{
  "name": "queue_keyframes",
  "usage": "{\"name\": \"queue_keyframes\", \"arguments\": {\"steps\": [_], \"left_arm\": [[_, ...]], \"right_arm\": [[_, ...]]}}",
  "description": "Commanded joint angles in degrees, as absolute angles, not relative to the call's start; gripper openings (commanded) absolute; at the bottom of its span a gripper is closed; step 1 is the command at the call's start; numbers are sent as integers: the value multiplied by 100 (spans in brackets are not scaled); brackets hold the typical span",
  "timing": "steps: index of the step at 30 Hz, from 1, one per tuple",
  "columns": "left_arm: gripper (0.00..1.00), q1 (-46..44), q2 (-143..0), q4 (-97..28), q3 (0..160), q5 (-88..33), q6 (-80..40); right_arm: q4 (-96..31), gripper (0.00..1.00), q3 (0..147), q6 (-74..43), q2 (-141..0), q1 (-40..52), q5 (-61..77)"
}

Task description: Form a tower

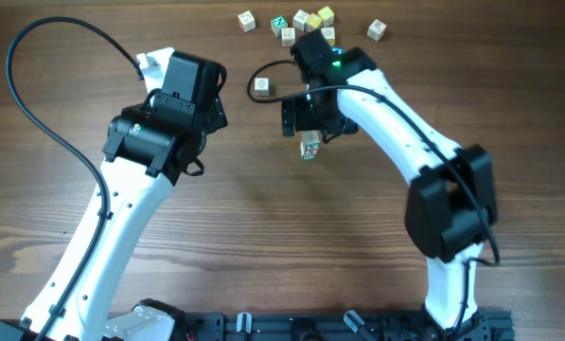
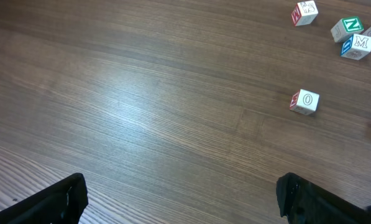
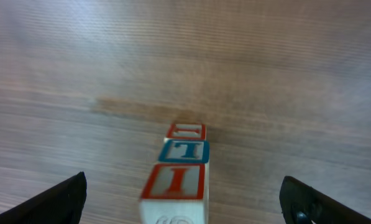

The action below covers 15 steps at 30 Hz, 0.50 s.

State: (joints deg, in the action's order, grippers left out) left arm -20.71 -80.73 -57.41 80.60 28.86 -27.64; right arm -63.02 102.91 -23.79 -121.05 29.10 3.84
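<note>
The narrow tower of whitish wooden letter cubes (image 3: 184, 151) stands upright on the brown wooden counter (image 1: 263, 246), seemingly straight below the right gripper (image 3: 182, 193), whose fingers are wide apart and clear of it; the left gripper (image 2: 185, 202), equally spread, hangs farther left

Evenly and brightly lit from overhead, sharp except for the blurred right arm, with only faint, soft shadows on the tabletop (image 1: 263, 237). Glazed by a pale sheen of glare toward 9 o'clock in the left wrist view, otherwise crisp. Smeared and soft in the right wrist view, washed out toward 12 o'clock, with the tower (image 3: 182, 149) blurred and most out of focus at 6 o'clock.
</note>
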Motion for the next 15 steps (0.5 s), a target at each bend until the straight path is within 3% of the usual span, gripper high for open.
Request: {"name": "queue_keyframes", "arguments": {"steps": [1,15], "left_arm": [[100,-2045,-8047,-5730,8066,2902,-2700],[100,-2045,-8047,-5730,8066,2899,-2700]], "right_arm": [[-6383,100,10433,-2467,-12274,3004,543],[-5572,100,9579,-2554,-12324,3218,187]]}}
